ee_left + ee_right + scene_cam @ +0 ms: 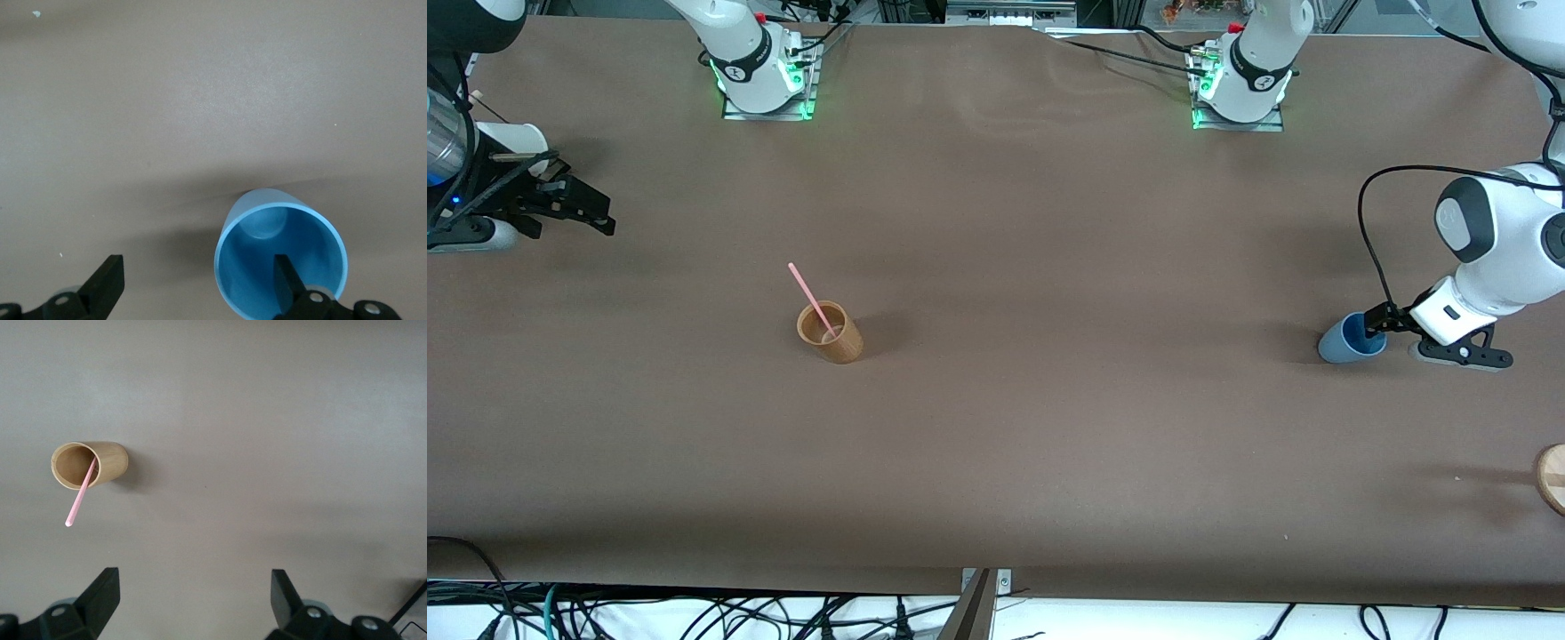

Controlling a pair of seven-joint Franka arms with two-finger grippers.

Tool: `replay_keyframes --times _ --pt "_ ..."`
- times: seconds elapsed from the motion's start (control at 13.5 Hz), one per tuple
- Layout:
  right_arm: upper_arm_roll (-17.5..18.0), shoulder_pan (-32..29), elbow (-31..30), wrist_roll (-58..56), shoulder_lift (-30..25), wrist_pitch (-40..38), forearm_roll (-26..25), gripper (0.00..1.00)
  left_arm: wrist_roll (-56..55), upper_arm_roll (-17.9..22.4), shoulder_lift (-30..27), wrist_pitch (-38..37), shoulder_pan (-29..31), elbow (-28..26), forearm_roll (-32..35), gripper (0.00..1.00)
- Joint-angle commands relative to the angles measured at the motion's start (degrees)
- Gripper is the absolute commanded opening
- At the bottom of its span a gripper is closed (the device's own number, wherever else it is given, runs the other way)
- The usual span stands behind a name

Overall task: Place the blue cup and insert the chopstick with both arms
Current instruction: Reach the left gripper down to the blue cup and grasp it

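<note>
**Left gripper at the blue cup, chopstick in the tan cup**

I saw 2 cups on the brown table (1049, 444): 1 blue cup (1347, 340) near the left arm's end and 1 tan cup (831, 333) toward the right arm's end, well apart. The 1 pink chopstick (811, 300) leaned in the tan cup. My left gripper (200, 283) stood wide open, 1 finger (288, 280) inside the blue cup's rim, gripping nothing. My right gripper (193, 600) waited, spread wide and empty, over bare table.

Light-blue cup (1350, 340), pink chopstick (811, 298), tan cup (831, 333), plain brown table (1049, 444).
</note>
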Motion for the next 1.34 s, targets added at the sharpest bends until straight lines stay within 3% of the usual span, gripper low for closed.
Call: replay_keyframes --times 0.0,0.3,0.37,0.45,0.59,0.67,0.74,1.26 --pt "0.8 -0.7 1.3 -0.6 0.4 -1.0 -0.6 1.0 1.8 0.0 1.8 1.0 0.1 1.4 -1.5 0.98" --pt "0.8 -0.7 1.3 -0.6 0.4 -1.0 -0.6 1.0 1.8 0.0 4.3 4.6 0.1 1.4 -3.3 0.97" --pt "0.8 -0.7 1.3 -0.6 0.4 -1.0 -0.6 1.0 1.7 0.0 4.8 4.9 0.1 1.4 -4.0 0.91" --pt "0.8 -0.7 1.3 -0.6 0.4 -1.0 -0.6 1.0 1.7 0.0 4.8 4.9 0.0 1.4 -4.8 0.76" --pt "0.8 -0.7 1.3 -0.5 0.4 -1.0 -0.6 1.0 1.4 0.0 4.8 4.8 0.0 1.4 -5.4 0.25" --pt "0.8 -0.7 1.3 -0.6 0.4 -1.0 -0.6 1.0 1.5 0.0 4.8 4.5 0.1 1.4 -5.4 0.08" --pt "0.8 -0.7 1.3 -0.6 0.4 -1.0 -0.6 1.0 1.5 0.0 4.7 4.1 0.1 1.4 -5.4 0.0" --pt "0.8 -0.7 1.4 -0.6 0.4 -1.0 -0.6 1.0 0.8 -0.9 3.4 0.2 -0.8 2.1 -5.6 0.0"
